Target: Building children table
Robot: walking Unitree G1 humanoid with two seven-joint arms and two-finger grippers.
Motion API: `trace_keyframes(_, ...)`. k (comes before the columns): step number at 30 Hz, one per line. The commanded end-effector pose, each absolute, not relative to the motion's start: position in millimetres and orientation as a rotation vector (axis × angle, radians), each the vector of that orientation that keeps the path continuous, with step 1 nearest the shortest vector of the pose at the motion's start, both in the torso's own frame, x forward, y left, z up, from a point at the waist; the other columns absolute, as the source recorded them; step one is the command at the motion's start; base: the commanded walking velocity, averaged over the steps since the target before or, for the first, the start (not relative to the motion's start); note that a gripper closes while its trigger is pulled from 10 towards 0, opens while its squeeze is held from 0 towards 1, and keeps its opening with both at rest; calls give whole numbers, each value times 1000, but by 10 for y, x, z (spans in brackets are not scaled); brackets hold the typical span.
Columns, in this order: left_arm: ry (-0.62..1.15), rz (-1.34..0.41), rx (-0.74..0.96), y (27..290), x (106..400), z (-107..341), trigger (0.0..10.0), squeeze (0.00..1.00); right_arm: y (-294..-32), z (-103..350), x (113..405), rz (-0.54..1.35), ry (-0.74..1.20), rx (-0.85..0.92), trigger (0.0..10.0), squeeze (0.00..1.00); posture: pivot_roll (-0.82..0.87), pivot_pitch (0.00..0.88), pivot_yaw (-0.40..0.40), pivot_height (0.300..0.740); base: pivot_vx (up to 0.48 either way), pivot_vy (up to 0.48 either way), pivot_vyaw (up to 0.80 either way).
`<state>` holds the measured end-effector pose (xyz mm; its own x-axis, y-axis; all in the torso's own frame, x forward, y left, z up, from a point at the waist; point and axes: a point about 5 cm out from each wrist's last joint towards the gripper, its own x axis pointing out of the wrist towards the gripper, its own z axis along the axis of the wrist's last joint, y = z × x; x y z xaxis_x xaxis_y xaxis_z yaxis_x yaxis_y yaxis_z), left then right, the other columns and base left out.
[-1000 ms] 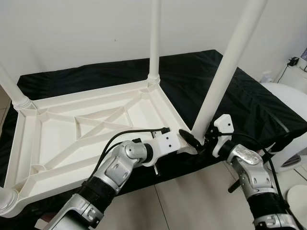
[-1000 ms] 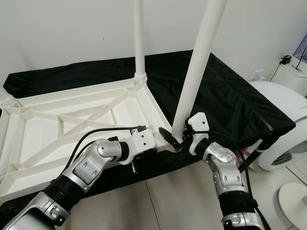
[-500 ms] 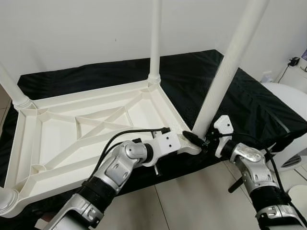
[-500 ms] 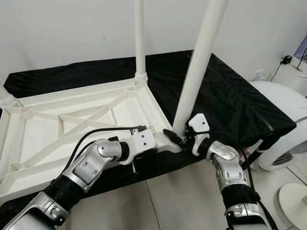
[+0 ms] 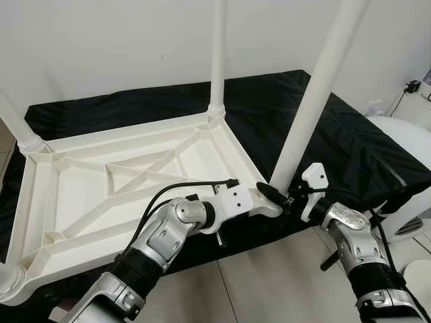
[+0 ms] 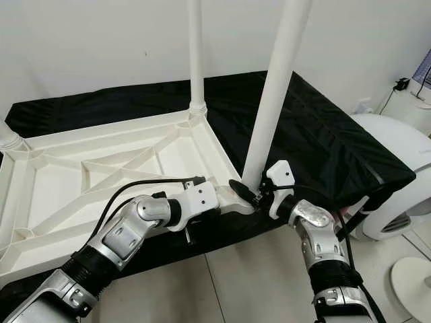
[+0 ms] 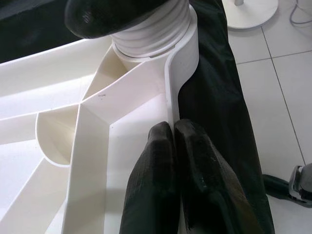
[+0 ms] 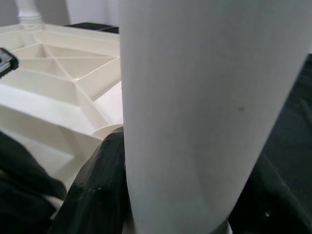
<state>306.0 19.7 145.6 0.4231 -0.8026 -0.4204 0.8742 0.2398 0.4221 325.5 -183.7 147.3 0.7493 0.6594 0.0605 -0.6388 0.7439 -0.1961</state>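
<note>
A white plastic children's table (image 5: 128,182) lies upside down on a black cloth (image 5: 350,141). A far leg (image 5: 217,60), a left leg (image 5: 17,128) and a near-left leg (image 5: 8,282) stand upright in its corners. The near-right leg (image 5: 310,108) rises from the corner socket (image 7: 151,39), leaning slightly right. My right gripper (image 5: 277,195) is shut on this leg's base, a black finger (image 8: 97,190) on each side of it. My left gripper (image 7: 173,141) is shut on the table's rim (image 7: 183,58) just beside that corner.
A white rounded appliance (image 5: 404,148) stands close on the right, with a round white base (image 6: 412,277) on the tiled floor (image 5: 269,282). A white wall runs behind the table. The cloth-covered surface ends at my side near the grippers.
The near-right leg stands slightly more upright than a second ago, and my right wrist has shifted a little with it. The left arm has not moved.
</note>
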Motion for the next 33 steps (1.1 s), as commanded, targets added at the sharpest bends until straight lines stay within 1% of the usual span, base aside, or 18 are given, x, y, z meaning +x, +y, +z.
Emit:
trace_keyframes(1,167,-1172,675,177,3018,1354,10000,0,-1799,1446,3239,707,-124,-158,10000,0,-98,65,28,740,0,0,0)
trace_keyframes(3,167,-1171,675,177,3019,1354,10000,0,-1791,1447,3234,702,-128,-152,10000,0,-98,65,28,740,0,0,0)
trace_keyframes(4,167,-1171,675,177,3018,1353,10000,0,-1765,1458,3223,661,-146,-130,10000,0,-98,65,27,740,0,0,0)
trace_keyframes(7,167,-1171,675,176,3017,1352,10000,0,-1745,1468,3212,625,-164,-115,10000,0,-98,66,27,740,0,0,0)
trace_keyframes(8,168,-1173,675,175,3012,1346,10000,0,-1679,1472,3186,551,-179,-90,10000,0,-101,70,29,740,0,0,0)
trace_keyframes(16,169,-1178,675,168,3004,1340,10000,0,-1574,1480,3178,401,-197,-64,10000,0,-102,71,30,740,0,0,0)
trace_keyframes(19,170,-1180,676,166,3002,1340,10000,0,-1481,1475,3168,253,-193,-10,10000,0,-102,71,30,740,0,0,0)
trace_keyframes(24,170,-1179,677,170,3000,1340,10000,0,-1389,1477,3147,184,-191,21,10000,0,-95,70,30,740,0,0,0)
trace_keyframes(27,171,-1180,680,175,2999,1340,10000,0,-1248,1478,3112,88,-196,73,10000,0,-94,69,33,740,0,0,0)
trace_keyframes(28,171,-1180,680,175,2999,1340,10000,0,-1248,1478,3112,88,-196,73,10000,0,-94,69,33,740,0,0,0)
trace_keyframes(33,172,-1179,680,173,2997,1341,10000,0,-1077,1481,3118,34,-170,93,10000,0,-86,68,30,740,0,0,0)
